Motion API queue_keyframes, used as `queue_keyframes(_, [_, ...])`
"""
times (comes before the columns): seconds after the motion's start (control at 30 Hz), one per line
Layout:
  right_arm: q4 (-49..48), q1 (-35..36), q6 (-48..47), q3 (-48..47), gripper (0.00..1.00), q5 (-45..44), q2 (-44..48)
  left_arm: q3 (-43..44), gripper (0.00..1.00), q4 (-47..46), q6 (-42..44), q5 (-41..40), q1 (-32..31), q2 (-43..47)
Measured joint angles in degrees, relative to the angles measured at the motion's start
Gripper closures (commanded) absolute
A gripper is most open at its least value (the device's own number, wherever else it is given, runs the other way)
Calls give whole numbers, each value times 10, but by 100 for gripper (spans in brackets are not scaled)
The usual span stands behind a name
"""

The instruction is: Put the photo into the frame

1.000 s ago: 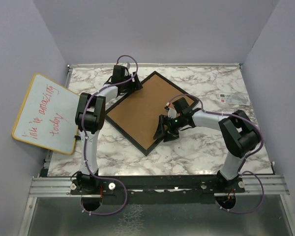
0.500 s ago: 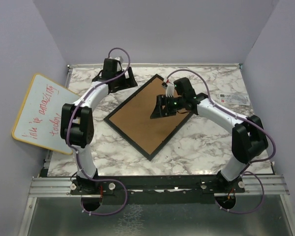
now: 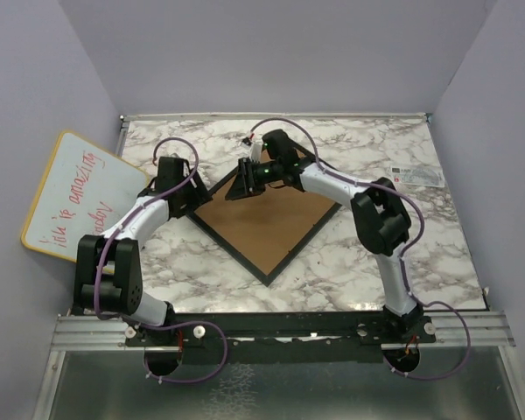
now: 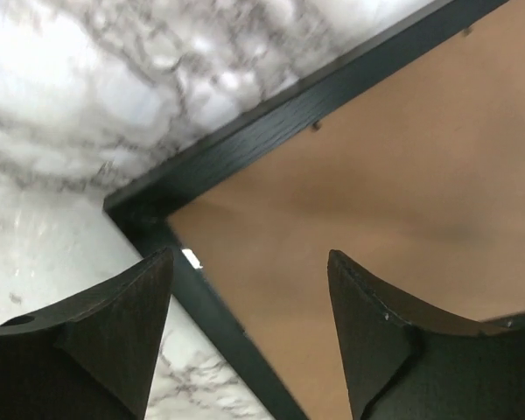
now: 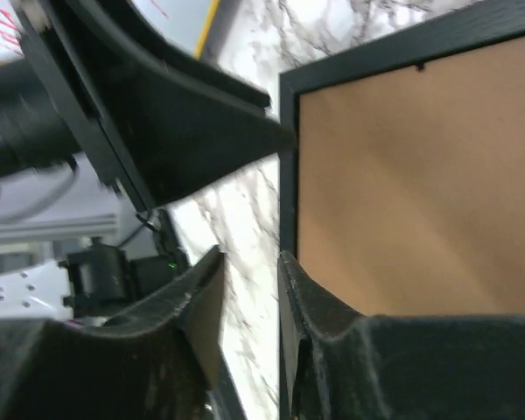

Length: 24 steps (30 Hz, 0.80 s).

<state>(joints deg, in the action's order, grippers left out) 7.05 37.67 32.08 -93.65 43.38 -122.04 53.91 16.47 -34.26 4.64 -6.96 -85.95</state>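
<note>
The frame (image 4: pixel 271 122) lies face down near the middle of the table (image 3: pixel 376 254), brown backing board (image 3: pixel 267 223) up. It is turned diamond-wise, so its corners point at the table's edges. Its long axis seems to run from the near-left toward the far-right, though the right arm hides the far corner. The photo is not visible in any view. It may sit under the backing board, but that cannot be told. Both arms crowd the frame's left end. The left gripper (image 4: pixel 249 262) hangs over the corner that points at the left edge, its fingers (image 4: pixel 114 332) wide apart and holding nothing, with that corner just ahead of them. The right gripper (image 5: pixel 249 258) is above the backing board, just beside the left one, its fingers drawn nearly together with only a narrow slit between. It is held clear above the frame, and no rail is pinched. The left arm is nearer the corner, so any lift or turn of the frame would likely start there. The whiteboard (image 3: pixel 79 201) leans off the table's left edge, apart from the frame.
</note>
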Motion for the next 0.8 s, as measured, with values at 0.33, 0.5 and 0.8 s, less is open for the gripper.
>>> queue_keyframes(0.33, [-9,48,54,-141,79,52,-135,-108,67,-5,-40,-23,10,34])
queue_keyframes(0.5, [2,63,55,-160,76,56,-153,-115,76,-17,-45,-23,11,30])
queue_keyframes(0.8, [38,69,47,-160,90,56,-166,-117,86,-23,-46,-14,16,28])
